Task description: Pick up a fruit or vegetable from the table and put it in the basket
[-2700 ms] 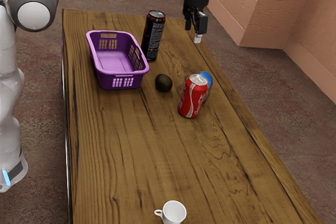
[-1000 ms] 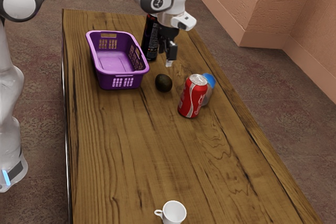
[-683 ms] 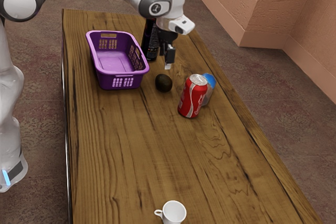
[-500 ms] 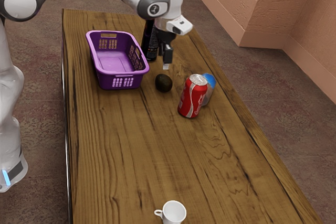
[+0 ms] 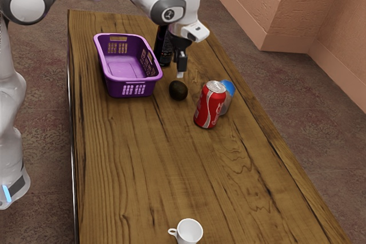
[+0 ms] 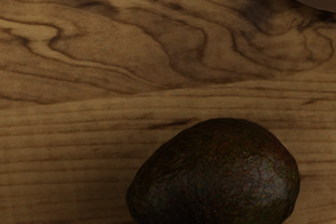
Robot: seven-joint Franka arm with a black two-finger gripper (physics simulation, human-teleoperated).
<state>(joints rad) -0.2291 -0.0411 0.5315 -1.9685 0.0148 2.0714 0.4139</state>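
Gripper [image 5: 180, 71] lowered, nr 1 avocado [image 5: 178, 90]; 1 laundry-style basket [image 5: 132, 79], 1 cola can [image 5: 210, 107] unmoved; can't tell if open/closed.

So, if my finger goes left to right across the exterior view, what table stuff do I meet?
Basket → black can → avocado → red can → blue-topped thing

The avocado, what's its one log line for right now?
avocado: on table, outside purple basket | gripper: above avocado | next: probably grasp
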